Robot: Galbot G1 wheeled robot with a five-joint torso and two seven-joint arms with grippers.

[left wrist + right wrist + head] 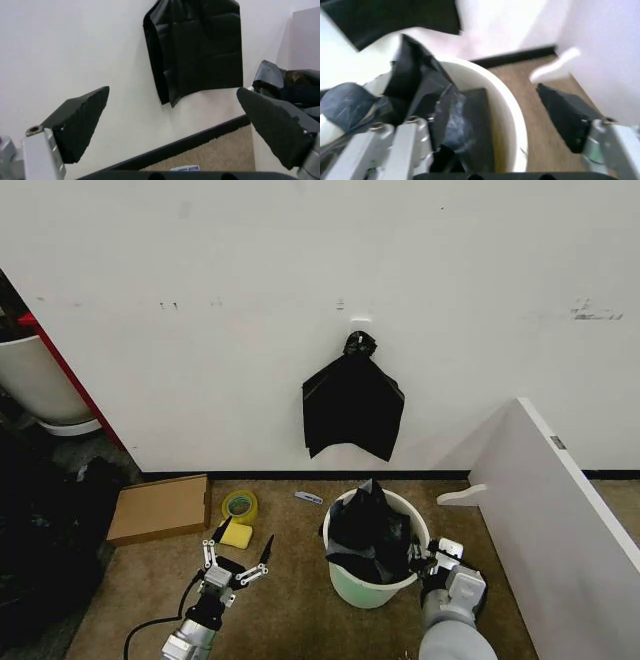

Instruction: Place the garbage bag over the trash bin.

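White wall and brown carpet are seen from the head view. On the wall a flat black bag [353,404] is hung from a hook. On the floor to the left, a cardboard piece [160,507], a roll of tape [240,505] and a yellow sponge [237,535] are laid, with a small box cutter [308,497] near the baseboard. To the right a white panel [560,530] is stood at an angle. The trash bin [371,588] is set in the middle, and the garbage bag [366,530] is bunched inside it, part of it raised above the rim. The left gripper [238,556] is held above the carpet left of the bin, fingers spread wide, with nothing between them. The right gripper [430,563] is placed at the bin's right rim.

From the left wrist view, the spread pads [82,120] are seen apart with only wall, baseboard, carpet, the box cutter and the hung bag [197,48] between them.

From the right wrist view, the right gripper [520,116] is parted across the bin wall [507,123]: one finger [477,127] is inside, against the crumpled bag [420,93], the other outside over the carpet. Nothing is clamped.
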